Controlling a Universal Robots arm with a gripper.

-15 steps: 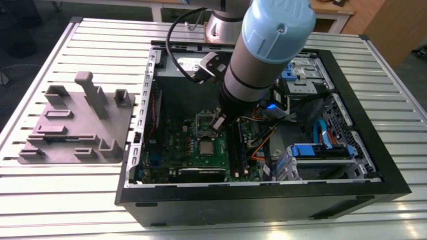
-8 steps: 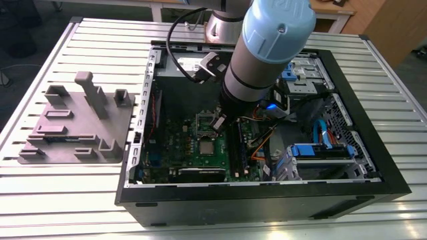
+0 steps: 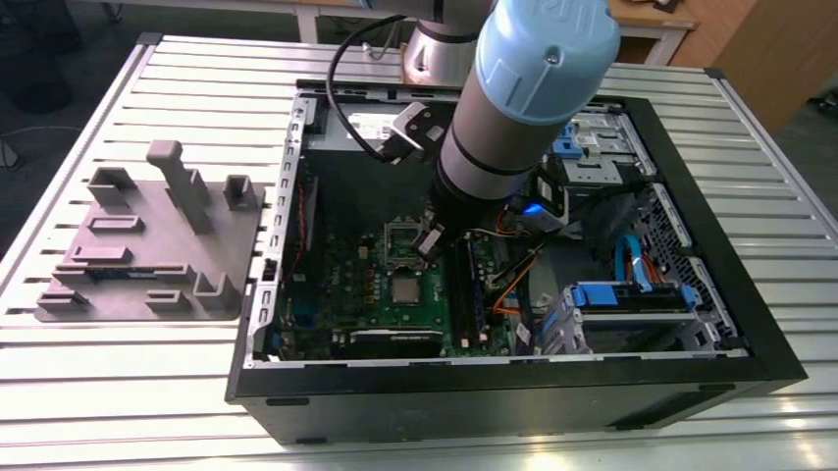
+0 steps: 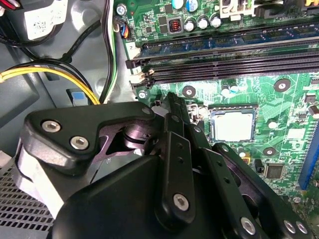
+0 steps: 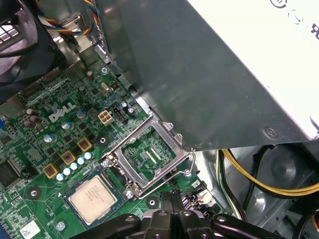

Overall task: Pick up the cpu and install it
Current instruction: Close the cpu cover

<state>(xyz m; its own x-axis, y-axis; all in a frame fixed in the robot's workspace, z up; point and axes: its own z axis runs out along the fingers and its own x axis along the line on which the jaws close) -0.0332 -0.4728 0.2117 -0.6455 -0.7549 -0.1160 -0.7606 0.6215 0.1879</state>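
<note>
Fingers [image 4: 173, 119] drawn together at the tips, nothing between them (empty, as far as both wrist views show). The gripper [image 5: 172, 199] hangs low inside the open computer case [image 3: 524, 378], just above the motherboard [image 5: 50, 149] and close beside the socket area.

The cpu [image 5: 93, 199] lies flat in its socket, silver top up, square to the socket edges. It is apart from the gripper and nothing touches it. The exterior view has it near the middle of the board [image 3: 407, 288]; the second wrist view has it just beyond the fingertips [image 4: 232, 124].

The retention frame [image 5: 149, 154] stands swung open beside the chip, its wire lever [image 5: 187, 167] up and unlatched.

Judgement on progress: pick-up and placement look done, since the chip sits in the socket. The install looks unfinished (frame not yet over the chip, lever not yet hooked).

A grey parts fixture [image 3: 144, 245] sits on the slatted surface [image 3: 131, 392], at the exterior view's left of the case.
</note>
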